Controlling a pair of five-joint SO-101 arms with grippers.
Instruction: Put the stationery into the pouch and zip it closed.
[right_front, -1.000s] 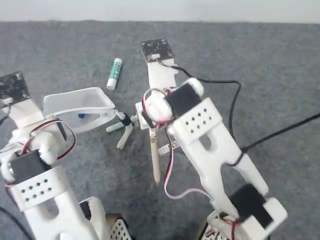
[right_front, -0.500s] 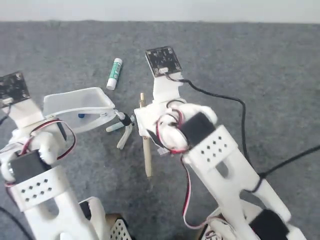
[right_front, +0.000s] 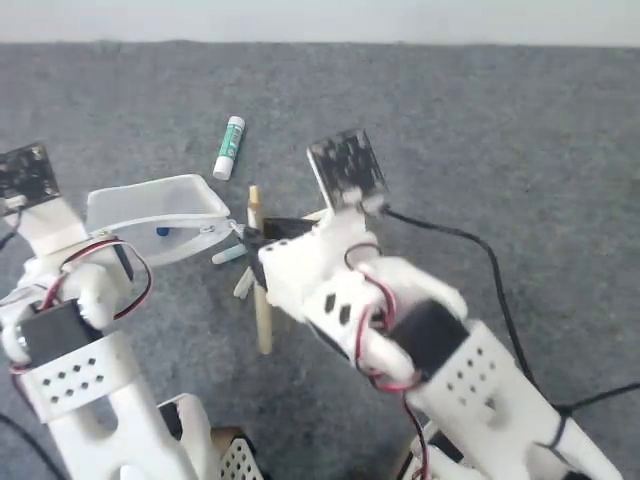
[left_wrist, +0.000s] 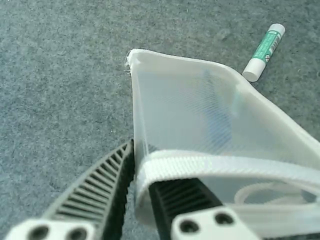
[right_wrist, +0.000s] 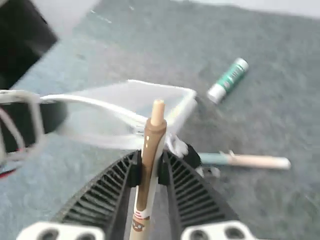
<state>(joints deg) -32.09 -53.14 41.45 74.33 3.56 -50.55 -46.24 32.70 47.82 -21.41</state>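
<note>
**High view.** The pouch (right_front: 150, 205), translucent white, is seen on the left of the grey table (right_front: 500, 130), with its mouth held open. A small blue object (right_front: 162, 232) is visible inside it. The right gripper (right_front: 262, 240) is placed just beside the pouch's right end and is clamped on a beige pen (right_front: 263, 310), which is held steeply and points towards the far side. A glue stick (right_front: 229, 147) lies on the table beyond the pouch, apart from it. A second pen (right_front: 228, 255), teal at one end, lies on the table between the pouch and the right gripper.

**Left wrist view.** The left gripper (left_wrist: 142, 170) is closed on the woven rim of the pouch, with one finger on either side of the rim. The pouch's mesh wall is stretched away from the fingers, and the glue stick is seen past its far edge.

**Right wrist view.** The beige pen is gripped between the two ribbed fingers (right_wrist: 100, 195), and its tip is aimed at the pouch. The second pen lies flat to one side, and the glue stick lies farther off.
</note>
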